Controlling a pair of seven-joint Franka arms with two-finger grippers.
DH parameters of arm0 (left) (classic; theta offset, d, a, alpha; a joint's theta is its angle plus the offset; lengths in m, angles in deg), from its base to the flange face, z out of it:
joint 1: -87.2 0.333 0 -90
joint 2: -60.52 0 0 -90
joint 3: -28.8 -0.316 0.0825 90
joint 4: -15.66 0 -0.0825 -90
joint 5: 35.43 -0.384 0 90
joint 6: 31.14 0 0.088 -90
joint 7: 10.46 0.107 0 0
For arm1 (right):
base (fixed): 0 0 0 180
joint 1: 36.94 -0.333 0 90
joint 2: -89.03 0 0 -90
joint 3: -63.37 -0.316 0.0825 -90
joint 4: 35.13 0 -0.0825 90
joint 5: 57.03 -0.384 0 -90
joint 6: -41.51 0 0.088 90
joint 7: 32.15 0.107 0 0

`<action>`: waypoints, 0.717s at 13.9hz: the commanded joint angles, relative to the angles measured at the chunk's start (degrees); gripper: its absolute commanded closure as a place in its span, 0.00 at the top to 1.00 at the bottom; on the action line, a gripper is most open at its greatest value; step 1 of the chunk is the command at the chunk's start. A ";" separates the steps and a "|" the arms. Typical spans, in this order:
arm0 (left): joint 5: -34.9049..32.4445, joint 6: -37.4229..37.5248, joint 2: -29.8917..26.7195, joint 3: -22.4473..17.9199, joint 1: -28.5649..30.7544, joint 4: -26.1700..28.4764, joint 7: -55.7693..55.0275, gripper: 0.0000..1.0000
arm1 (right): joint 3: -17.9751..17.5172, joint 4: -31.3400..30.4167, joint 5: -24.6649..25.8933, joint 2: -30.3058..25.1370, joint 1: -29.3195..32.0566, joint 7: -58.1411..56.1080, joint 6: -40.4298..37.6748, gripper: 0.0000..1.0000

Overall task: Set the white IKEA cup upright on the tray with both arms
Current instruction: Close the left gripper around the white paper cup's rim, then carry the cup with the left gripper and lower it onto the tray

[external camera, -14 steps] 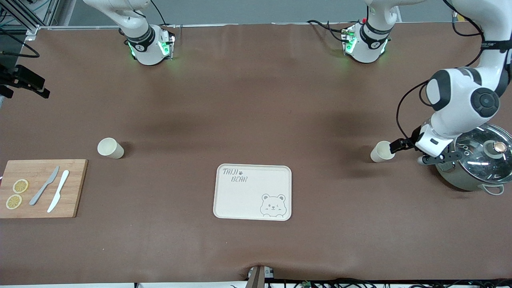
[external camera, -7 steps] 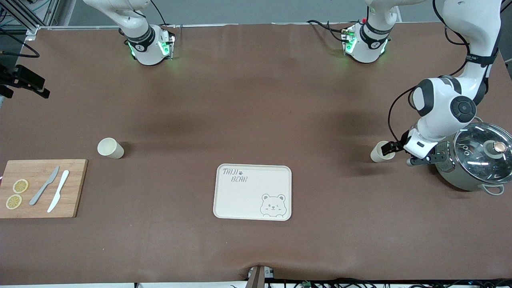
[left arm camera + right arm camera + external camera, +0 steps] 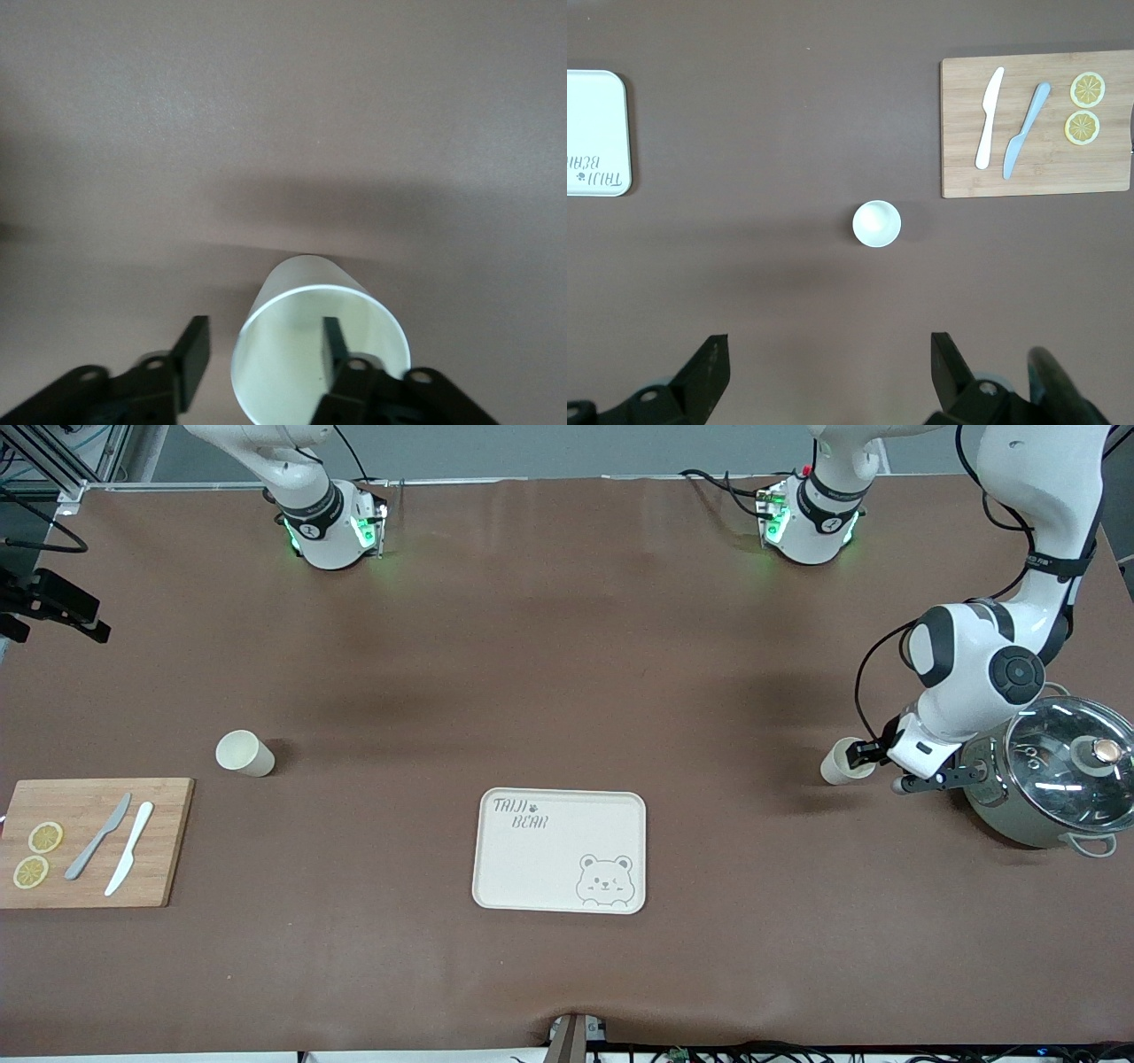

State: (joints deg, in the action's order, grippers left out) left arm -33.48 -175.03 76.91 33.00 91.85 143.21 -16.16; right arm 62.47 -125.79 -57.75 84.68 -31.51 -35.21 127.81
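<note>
Now left gripper (image 3: 858, 756) is closing in on cup (image 3: 836, 763) standing upright beside pot (image 3: 1054, 779), having slid closer over last second. Fingers (image 3: 332, 347) are spread: one is reaching inside open mouth, other is staying outside wall, rim between them, not yet clamped. Tray (image 3: 560, 851) is sitting well apart from pot, toward table middle, bare. Second cup (image 3: 242, 753) is standing upright, far from pot, near cutting board (image 3: 89, 843). Right gripper (image 3: 828, 367) is waiting high over second cup, fingers spread. Likely next: pinching rim, lifting, carrying to tray.
</note>
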 commanded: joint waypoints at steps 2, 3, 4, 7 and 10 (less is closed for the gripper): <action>0.43 -0.51 0.22 0.37 0.27 0.07 -0.46 0.06 | -0.50 0.22 0.10 -0.31 0.81 0.51 -0.17 1.00; 0.43 -0.51 0.31 0.37 0.27 0.15 -0.46 0.00 | -0.50 0.22 0.10 -0.31 0.81 0.51 -0.17 1.00; 0.34 -0.51 0.31 0.37 0.18 0.15 -0.46 0.00 | -0.50 0.22 0.10 -0.31 0.73 0.51 -0.17 1.00; 0.43 0.97 0.05 0.37 -0.34 -1.77 -0.46 0.00 | -0.50 0.22 0.10 -0.22 0.81 0.51 -0.17 1.00; 0.43 9.66 -0.04 1.33 -1.39 -5.90 -4.47 0.00 | -0.50 0.31 0.10 -0.22 0.73 0.51 -0.17 1.00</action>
State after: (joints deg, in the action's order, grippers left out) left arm -33.48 -169.94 77.26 33.28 91.47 140.06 -17.28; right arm 62.48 -125.79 -57.75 84.69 -31.51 -35.19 127.81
